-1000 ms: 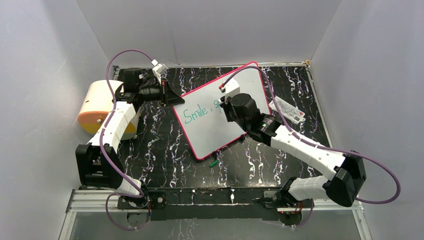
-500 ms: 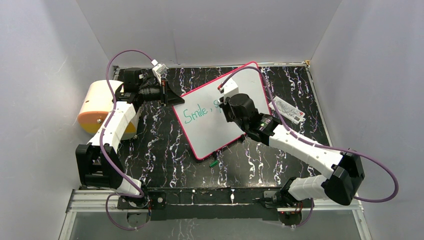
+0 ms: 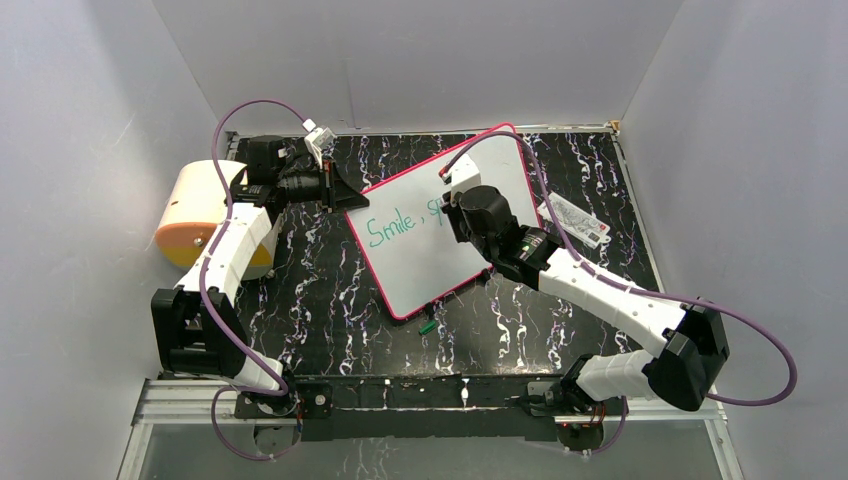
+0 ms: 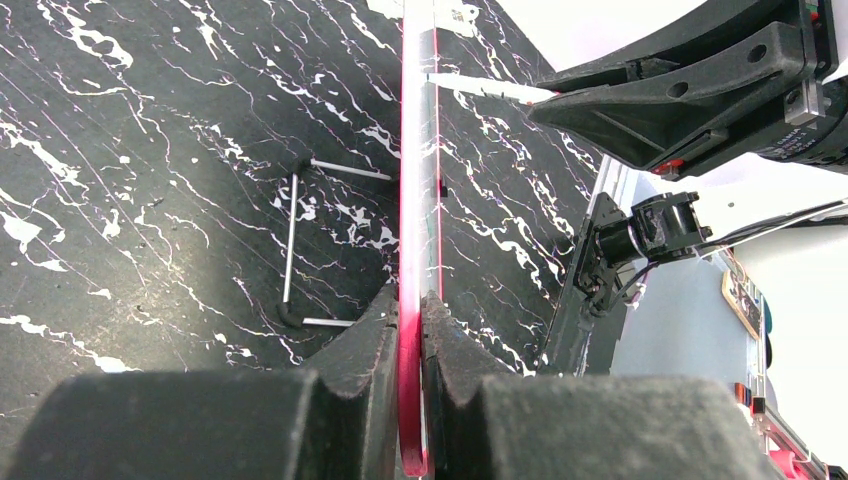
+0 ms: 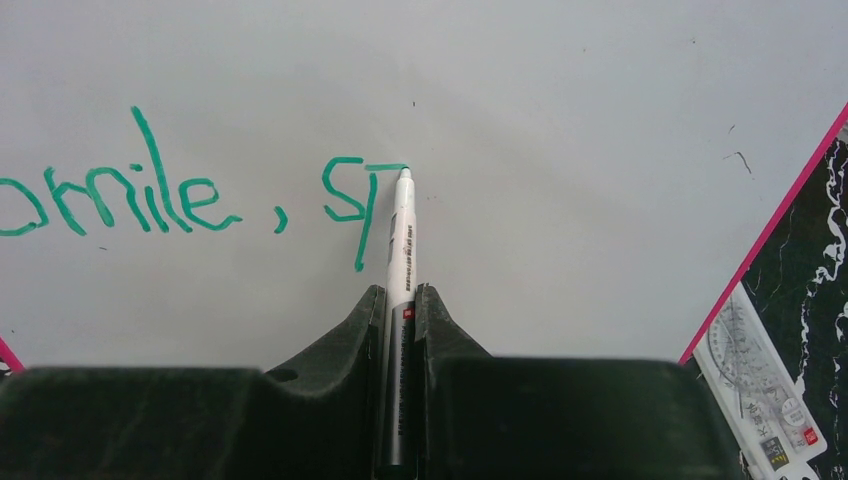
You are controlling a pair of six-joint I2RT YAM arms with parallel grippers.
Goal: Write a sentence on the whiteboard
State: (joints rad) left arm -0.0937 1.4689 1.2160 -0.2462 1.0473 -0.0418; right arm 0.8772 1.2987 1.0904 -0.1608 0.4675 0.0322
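Observation:
The whiteboard (image 3: 415,262) with a pink-red rim stands tilted on the dark marbled table. My left gripper (image 3: 345,200) is shut on its left rim; in the left wrist view the rim (image 4: 410,200) sits edge-on between my jaws (image 4: 410,318). My right gripper (image 5: 400,297) is shut on a white marker (image 5: 402,240). Its tip touches the board at the top of a part-drawn letter. The teal-green sentence (image 5: 150,195) reads "Smile, s" plus that part-drawn stroke; it also shows in the top view (image 3: 392,225). My right gripper (image 3: 450,205) hides part of the writing there.
A white plastic packet with a red mark (image 3: 575,220) lies right of the board, also in the right wrist view (image 5: 760,400). A green marker cap (image 3: 427,326) lies below the board. An orange and cream cylinder (image 3: 195,213) stands at the far left. A bent metal rod (image 4: 292,245) lies behind the board.
My right gripper has shifted slightly right along the board with the marker. The left arm and the board have not moved.

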